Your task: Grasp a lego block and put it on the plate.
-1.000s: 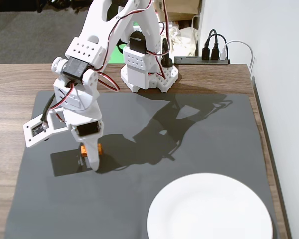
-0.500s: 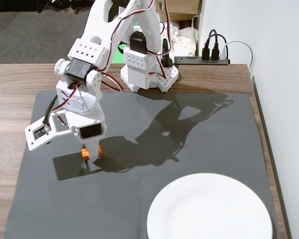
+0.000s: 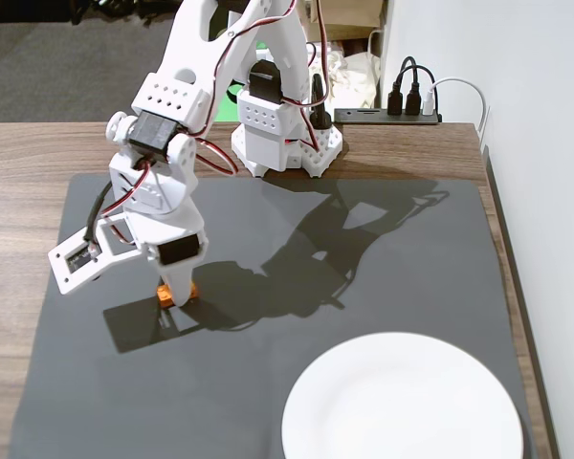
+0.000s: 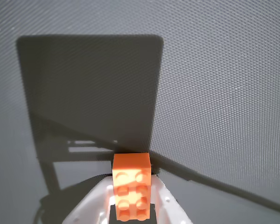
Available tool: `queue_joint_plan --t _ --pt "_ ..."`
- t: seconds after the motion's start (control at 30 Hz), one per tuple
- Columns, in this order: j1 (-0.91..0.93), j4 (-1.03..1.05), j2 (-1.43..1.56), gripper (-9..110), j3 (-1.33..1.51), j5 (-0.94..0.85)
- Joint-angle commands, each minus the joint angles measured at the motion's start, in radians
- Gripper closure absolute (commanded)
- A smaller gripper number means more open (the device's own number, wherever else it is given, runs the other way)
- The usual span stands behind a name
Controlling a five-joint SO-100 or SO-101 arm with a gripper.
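Between the white fingers of the gripper (image 4: 130, 205) the lego block (image 4: 131, 191) is pinched on the mat (image 3: 383, 268) — plate (image 3: 402, 402) well apart. Grip looks shallow; a slip could be caused by fast transit.

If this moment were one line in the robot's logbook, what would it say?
phase: grasp | gripper: shut on lego block | block: still on mat | plate: empty, lower right in fixed view

One lego block (image 4: 131, 189), one plate (image 3: 402, 400), one mat (image 3: 364, 249).
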Motion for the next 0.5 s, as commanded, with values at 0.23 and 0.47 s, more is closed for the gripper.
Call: queue_joint_plan --t 0.23,0.47 --pt "-0.075 -0.002 0.156 96 0.023 -0.434" --pt "-0.186 -0.028 0.267 97 0.051 -0.752"
